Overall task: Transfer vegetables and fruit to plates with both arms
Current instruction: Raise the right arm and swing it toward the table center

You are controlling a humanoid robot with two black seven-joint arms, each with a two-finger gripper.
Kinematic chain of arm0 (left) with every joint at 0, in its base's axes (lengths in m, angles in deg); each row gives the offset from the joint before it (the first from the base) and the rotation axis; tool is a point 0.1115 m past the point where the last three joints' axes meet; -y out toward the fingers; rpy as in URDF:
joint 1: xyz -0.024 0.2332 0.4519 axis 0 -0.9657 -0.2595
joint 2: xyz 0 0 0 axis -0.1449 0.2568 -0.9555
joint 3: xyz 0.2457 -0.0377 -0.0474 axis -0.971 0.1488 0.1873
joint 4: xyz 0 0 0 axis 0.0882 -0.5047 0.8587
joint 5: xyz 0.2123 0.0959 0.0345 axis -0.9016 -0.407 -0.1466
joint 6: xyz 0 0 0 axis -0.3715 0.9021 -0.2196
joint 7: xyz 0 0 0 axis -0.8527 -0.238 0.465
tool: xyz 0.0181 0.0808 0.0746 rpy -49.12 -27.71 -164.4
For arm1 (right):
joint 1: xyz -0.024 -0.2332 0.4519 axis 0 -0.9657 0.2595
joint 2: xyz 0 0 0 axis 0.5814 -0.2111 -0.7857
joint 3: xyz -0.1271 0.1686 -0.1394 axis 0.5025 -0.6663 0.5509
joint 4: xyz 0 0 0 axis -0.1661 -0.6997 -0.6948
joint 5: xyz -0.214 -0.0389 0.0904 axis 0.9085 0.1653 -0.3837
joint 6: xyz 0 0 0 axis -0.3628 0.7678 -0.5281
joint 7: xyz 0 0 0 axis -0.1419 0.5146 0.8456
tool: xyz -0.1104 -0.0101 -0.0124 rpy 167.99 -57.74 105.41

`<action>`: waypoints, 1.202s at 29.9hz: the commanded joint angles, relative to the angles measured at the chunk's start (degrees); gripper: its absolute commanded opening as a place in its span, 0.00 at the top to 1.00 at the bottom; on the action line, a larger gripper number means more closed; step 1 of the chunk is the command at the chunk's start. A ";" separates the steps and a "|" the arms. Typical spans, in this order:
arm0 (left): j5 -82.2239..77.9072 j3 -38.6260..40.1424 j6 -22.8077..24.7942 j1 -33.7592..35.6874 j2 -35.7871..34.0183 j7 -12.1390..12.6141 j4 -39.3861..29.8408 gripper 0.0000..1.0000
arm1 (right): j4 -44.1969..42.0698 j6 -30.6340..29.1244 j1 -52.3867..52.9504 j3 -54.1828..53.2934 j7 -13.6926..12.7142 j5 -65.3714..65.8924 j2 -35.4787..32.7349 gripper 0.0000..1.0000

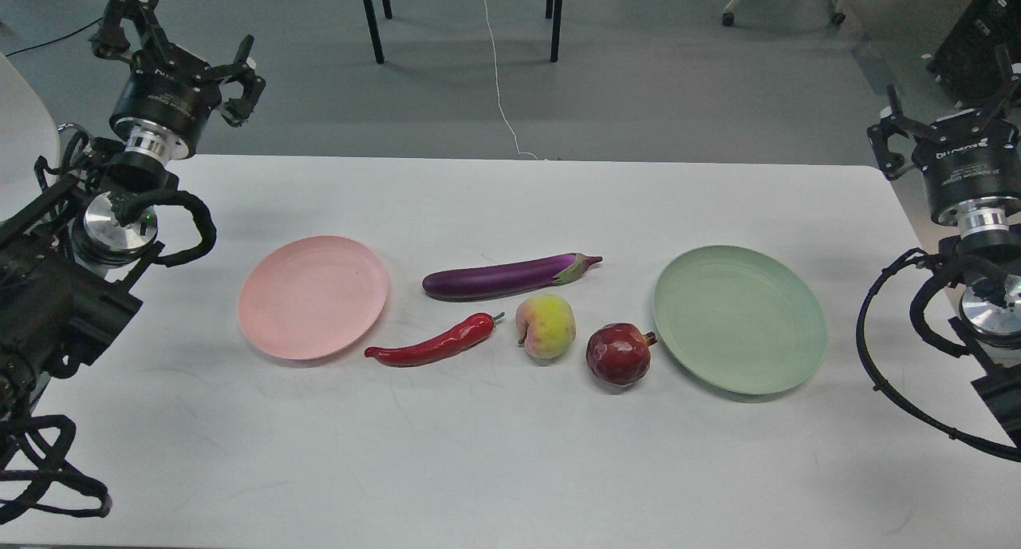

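On the white table a pale pink plate (313,296) lies left of centre and a pale green plate (739,329) right of centre; both are bare. Between them lie a purple eggplant (494,278), a red chili pepper (435,345), a yellow-pink peach (545,325) and a dark red pomegranate (618,353). My left gripper (179,58) is raised over the table's far left corner, open and holding nothing. Over the far right edge, my right gripper (945,122) is also open, with nothing in it. Both are well away from the food.
The table's (510,469) far edge runs across the view behind the plates. Beyond it are grey floor, black furniture legs (371,18), a white cable (498,78) and dark equipment (977,38) at the upper right. Bare tabletop fills the near half.
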 commanded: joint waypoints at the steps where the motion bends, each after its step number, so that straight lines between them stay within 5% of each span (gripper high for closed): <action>1: -0.52 -0.85 -0.14 0.29 0.31 0.29 3.12 0.02 | -0.09 -0.17 0.53 0.61 0.00 0.10 0.01 0.01; 10: -0.35 -0.59 0.47 0.20 0.48 0.21 3.39 0.02 | 0.26 -0.61 2.98 4.81 0.00 0.36 -2.53 0.01; 19: -0.70 -0.85 0.65 3.36 0.48 0.38 6.64 0.02 | -0.09 -1.54 24.33 34.32 0.00 1.24 -11.42 0.01; 26: -0.70 -1.03 0.47 3.54 0.39 0.38 6.64 0.02 | 1.05 -1.54 40.94 55.34 -0.27 15.81 -9.40 0.01; 36: -0.79 -0.94 0.38 3.63 0.66 0.29 5.68 0.02 | 8.96 -1.54 60.20 81.70 0.17 35.15 2.45 0.02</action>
